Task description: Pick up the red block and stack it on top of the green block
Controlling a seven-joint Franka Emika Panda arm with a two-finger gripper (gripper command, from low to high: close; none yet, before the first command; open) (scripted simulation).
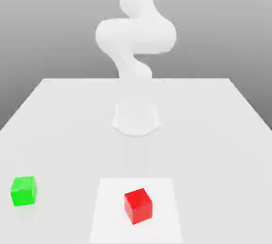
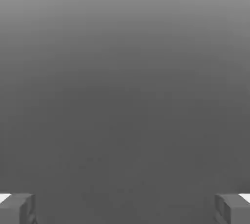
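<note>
**Inspector A:** While the arm point(image 1: 135, 41) is standing folded at the far side of the worktop point(image 1: 64, 126), I am logging the blocks first. The red block point(image 1: 138, 205) is sitting near the front edge, roughly at the middle, on a slightly brighter square patch point(image 1: 109, 211) of the surface. It is resting flat and turned a little, so that one corner is facing the camera.

**Inspector B:** Agreed. The green block point(image 1: 23, 190) is lying well apart from it, toward the exterior view's left, also flat on the worktop and outside that patch. Nothing is touching either block.

**Inspector A:** And the pincer point(image 2: 125, 208)?

**Inspector B:** In the hand view its two fingertips point(image 2: 17, 208) are showing at opposite corners of the picture, far apart, with only plain grey background between them. I am recording the jaws as spread wide and gripping nothing.

**Inspector A:** Position of the arm relative to the blocks?

**Inspector B:** Its round base point(image 1: 136, 118) is standing behind the red block, further back on the worktop. The white links are curling upward from it and running off the top of the exterior view. No part of the arm is reaching either block.

**Inspector A:** Then the red block is lying unlifted, and the green block is carrying nothing on top.
</note>
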